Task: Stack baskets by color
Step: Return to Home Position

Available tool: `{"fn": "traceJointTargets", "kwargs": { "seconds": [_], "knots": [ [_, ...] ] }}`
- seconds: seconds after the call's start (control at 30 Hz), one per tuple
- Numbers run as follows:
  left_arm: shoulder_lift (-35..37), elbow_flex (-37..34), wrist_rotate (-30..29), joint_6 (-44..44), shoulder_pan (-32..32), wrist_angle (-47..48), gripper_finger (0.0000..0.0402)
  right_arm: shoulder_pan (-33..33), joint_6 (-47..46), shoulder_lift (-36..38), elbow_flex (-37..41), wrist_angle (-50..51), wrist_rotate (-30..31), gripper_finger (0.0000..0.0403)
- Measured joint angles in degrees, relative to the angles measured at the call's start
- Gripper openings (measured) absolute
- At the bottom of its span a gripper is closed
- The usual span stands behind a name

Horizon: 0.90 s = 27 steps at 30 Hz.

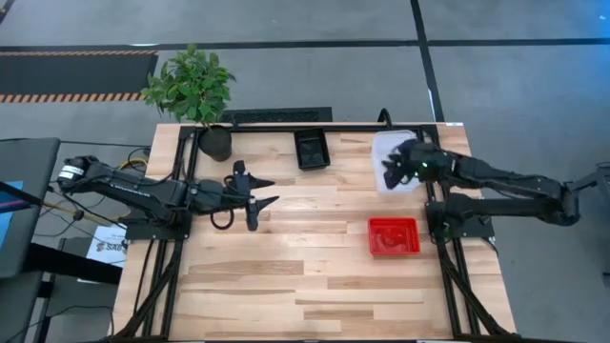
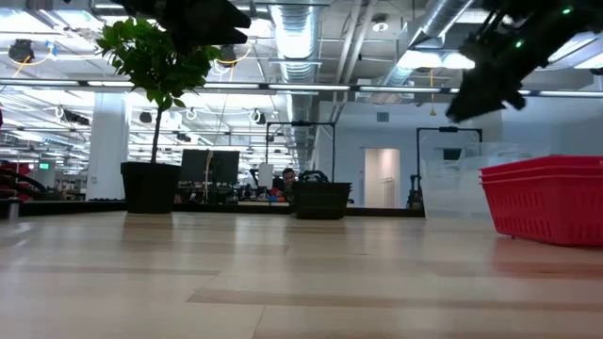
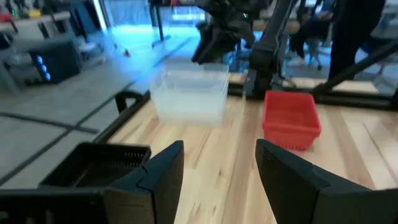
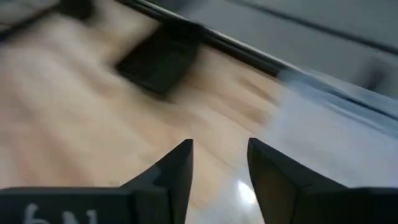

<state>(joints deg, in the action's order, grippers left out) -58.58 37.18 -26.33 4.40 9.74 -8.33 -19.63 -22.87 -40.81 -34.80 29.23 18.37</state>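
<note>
A stack of red baskets (image 1: 394, 236) rests on the table's right side. A stack of clear baskets (image 1: 381, 148) stands at the far right, and a black basket (image 1: 312, 149) sits at the far middle. My right gripper (image 1: 391, 170) hovers open above the clear baskets (image 3: 189, 93), clear of them, with nothing between its fingers (image 4: 219, 146). My left gripper (image 1: 272, 191) hangs open over the table's left middle, pointing toward the right edge. It is empty too (image 3: 217, 149).
A potted plant in a black pot (image 1: 214, 143) stands at the far left corner. A black frame rail (image 1: 286, 127) runs along the far edge. Bare wood (image 1: 286, 276) fills the near half of the table.
</note>
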Motion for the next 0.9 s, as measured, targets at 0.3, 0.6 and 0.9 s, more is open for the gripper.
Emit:
{"fn": "traceJointTargets", "kwargs": {
  "seconds": [0.3,0.6,0.9],
  "knots": [
    [2.89,-9.36,0.55,-1.38,-1.09,-15.67,0.0188,14.33,14.53,6.81,12.17,-37.81,-19.94,0.0085],
    [16.93,-13.76,3.3,-0.13,-5.32,-8.53,0.0188,16.63,15.44,6.9,18.06,-45.33,-18.4,0.0008],
    [27.56,-27.34,4.6,3.7,-5.47,-12.14,0.0188,14.61,14.52,8.67,24.43,-49.62,-18.37,0.0007]
  ]
}}
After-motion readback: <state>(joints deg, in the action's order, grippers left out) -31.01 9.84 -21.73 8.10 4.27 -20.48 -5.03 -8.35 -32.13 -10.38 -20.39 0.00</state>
